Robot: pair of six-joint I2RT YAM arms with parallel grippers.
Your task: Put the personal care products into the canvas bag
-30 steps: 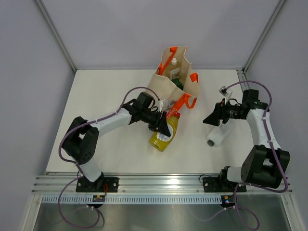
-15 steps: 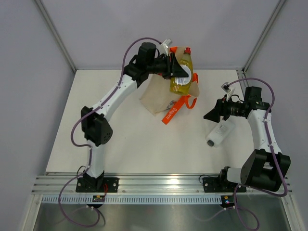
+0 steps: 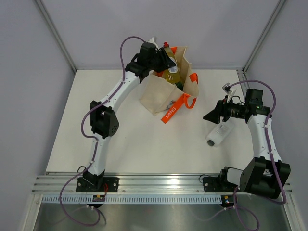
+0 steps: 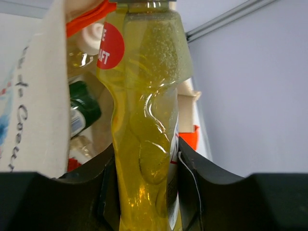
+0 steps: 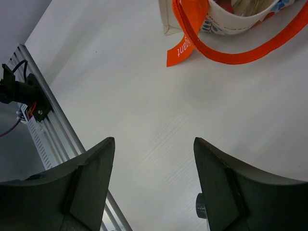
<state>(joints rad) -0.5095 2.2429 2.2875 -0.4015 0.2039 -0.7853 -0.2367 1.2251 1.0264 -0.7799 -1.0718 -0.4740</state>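
Holding: left gripper (image 4: 144, 166) clamped the yellow bottle (image 3: 172, 73), its length across my fingers, over the canvas bag (image 3: 155, 94) mouth.
Idling: right gripper (image 3: 211, 117) gaped empty beside the white bottle (image 3: 219, 134).

Bright, even diffuse light, faint soft shadows, glints on the backlit yellow bottle (image 4: 144, 125), wrist-view foregrounds soft

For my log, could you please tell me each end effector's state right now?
Left end effector: closed on the yellow bottle.
Right end effector: open, holding nothing.
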